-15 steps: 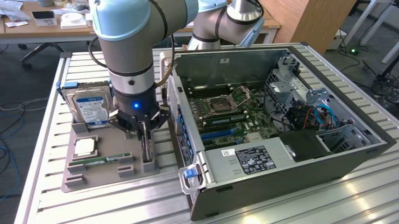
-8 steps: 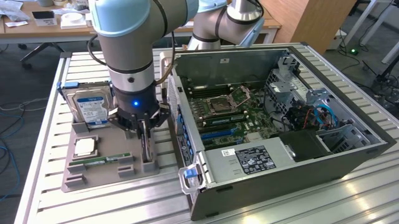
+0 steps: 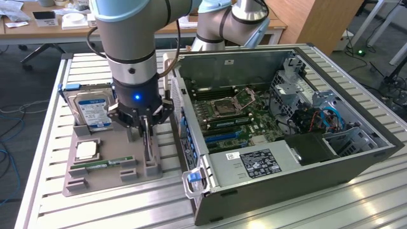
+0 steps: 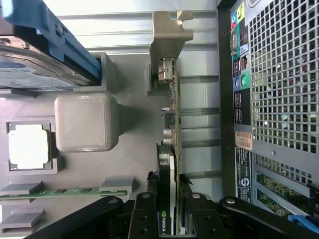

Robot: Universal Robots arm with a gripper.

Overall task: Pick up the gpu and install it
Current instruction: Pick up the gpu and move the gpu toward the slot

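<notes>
Wrist: gripper pinching gpu; exterior: open case.

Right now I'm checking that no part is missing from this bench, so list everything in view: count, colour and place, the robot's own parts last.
gpu: one, green board with black cooler, standing on edge in the parts holder, on the side nearest the case.
hard drive: one, silver with blue-white label, upright at the holder's far end in the exterior view.
processor: one, silver, flat in a holder pocket.
memory stick: one, green, standing on edge near the holder's near end.
parts holder: one, grey, on the table, at the exterior view's left.
computer case: one, dark grey, open, at the exterior view's right.
motherboard: one, green, inside the case.
table: one, silver slats, beneath everything.
arm: one, grey, above the holder.
fingers: two, black, closed on the gpu.
</notes>
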